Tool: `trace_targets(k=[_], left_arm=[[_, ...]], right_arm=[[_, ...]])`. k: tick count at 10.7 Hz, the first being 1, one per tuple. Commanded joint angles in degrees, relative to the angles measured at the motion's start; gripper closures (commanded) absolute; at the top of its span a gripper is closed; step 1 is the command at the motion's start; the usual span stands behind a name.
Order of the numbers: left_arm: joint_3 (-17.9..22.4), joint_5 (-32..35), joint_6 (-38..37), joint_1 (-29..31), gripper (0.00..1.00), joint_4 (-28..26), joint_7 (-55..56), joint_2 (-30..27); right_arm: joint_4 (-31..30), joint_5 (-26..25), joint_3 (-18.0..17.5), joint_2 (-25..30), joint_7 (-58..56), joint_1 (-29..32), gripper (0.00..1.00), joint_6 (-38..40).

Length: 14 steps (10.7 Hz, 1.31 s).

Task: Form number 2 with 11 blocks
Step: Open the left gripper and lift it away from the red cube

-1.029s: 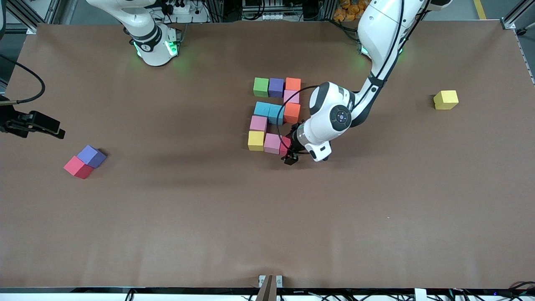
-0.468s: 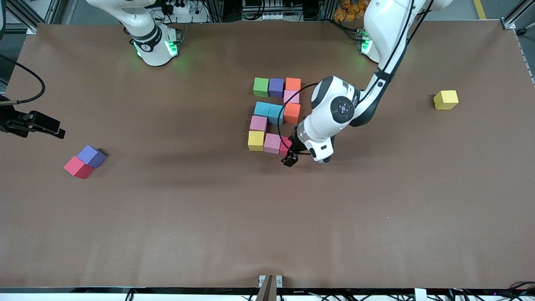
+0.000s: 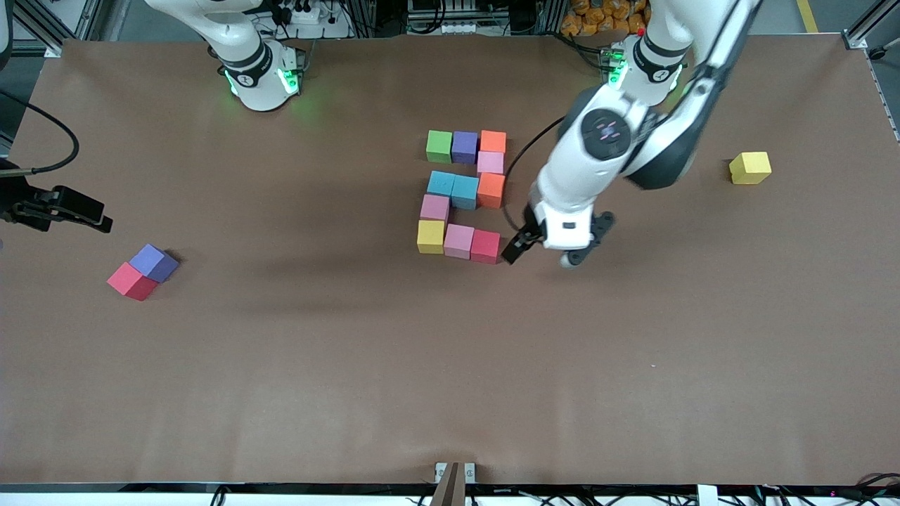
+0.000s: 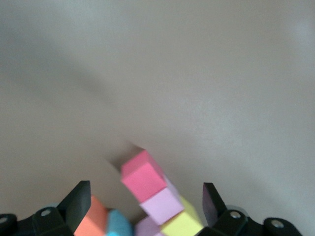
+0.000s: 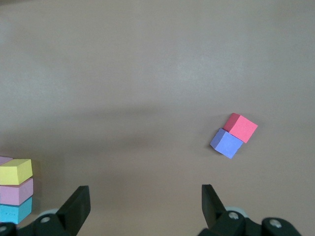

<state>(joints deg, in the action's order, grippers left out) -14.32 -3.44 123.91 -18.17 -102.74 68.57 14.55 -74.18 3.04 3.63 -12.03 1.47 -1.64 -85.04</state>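
Note:
Eleven blocks lie in a figure 2 mid-table: green point(image 3: 439, 146), purple point(image 3: 465, 147), orange point(image 3: 493, 141), pink point(image 3: 490, 163), two light blue point(image 3: 453, 187), orange point(image 3: 491, 190), pink point(image 3: 434, 207), yellow point(image 3: 430, 236), pink point(image 3: 458, 241) and red point(image 3: 485, 246). My left gripper point(image 3: 548, 247) is open and empty, high above the table, off from the red block toward the left arm's end. The left wrist view shows that red block point(image 4: 142, 176) between the open fingers point(image 4: 78, 201). My right gripper point(image 3: 90, 215) waits open over the right arm's end of the table.
A loose red block point(image 3: 131, 281) and a purple block point(image 3: 154, 262) touch each other near the right gripper; they also show in the right wrist view point(image 5: 235, 134). A loose yellow block point(image 3: 749, 168) sits toward the left arm's end.
My left gripper has let go of the red block, risen and moved off toward the left arm's end. The red block now lies uncovered beside the pink one. The right arm has not moved.

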Motion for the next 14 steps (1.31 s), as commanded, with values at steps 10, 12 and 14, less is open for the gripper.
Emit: trace_targets(k=[10, 12, 14], left_arm=[[8.2, 1.8, -36.6, 13.8, 0.0, 10.7, -59.6, -15.8], [13.4, 1.9, -37.1, 10.5, 0.0, 12.7, -63.5, -15.6], [17.3, 4.8, -37.1, 5.6, 0.0, 16.4, -63.2, -14.6]], right_arm=[[0.7, -0.4, -0.6, -0.2, -0.3, 1.3, 0.0, 0.4], [0.7, -0.4, -0.6, -0.2, -0.3, 1.2, 0.0, 0.4], [0.7, -0.3, -0.6, -0.2, -0.3, 1.2, 0.0, 0.4]])
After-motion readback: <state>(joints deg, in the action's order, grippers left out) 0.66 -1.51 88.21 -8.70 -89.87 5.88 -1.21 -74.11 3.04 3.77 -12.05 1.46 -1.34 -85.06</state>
